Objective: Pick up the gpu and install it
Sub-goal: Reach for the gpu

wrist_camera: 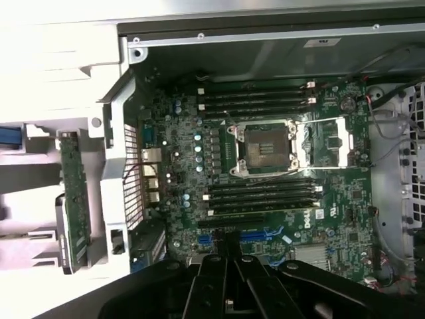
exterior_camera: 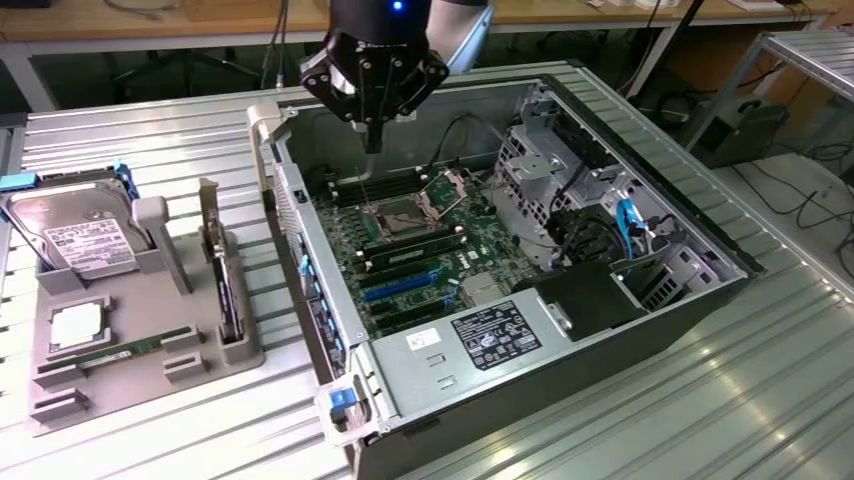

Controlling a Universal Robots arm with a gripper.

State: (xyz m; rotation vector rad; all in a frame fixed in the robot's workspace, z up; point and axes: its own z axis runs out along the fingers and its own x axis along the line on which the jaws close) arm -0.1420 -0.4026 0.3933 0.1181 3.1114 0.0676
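The gpu (exterior_camera: 222,272) stands on its edge in a slot of the grey holder tray (exterior_camera: 200,372), at the exterior view's left of the open computer case (exterior_camera: 441,395). In the wrist view the gpu (wrist_camera: 74,203) is a narrow board outside the case wall. My gripper (exterior_camera: 374,142) hangs over the back of the case, above the motherboard (exterior_camera: 416,245), well apart from the gpu. Its dark fingers (wrist_camera: 214,266) stand pressed together with nothing between them. The blue expansion slots (wrist_camera: 260,235) lie just beyond the fingertips, bare.
On the tray also sit a silver hard drive (exterior_camera: 78,240), a processor chip (exterior_camera: 78,325) and a green memory stick (exterior_camera: 123,351). Inside the case are the open processor socket (wrist_camera: 264,147), a drive cage (exterior_camera: 541,185) and the power supply (exterior_camera: 487,335).
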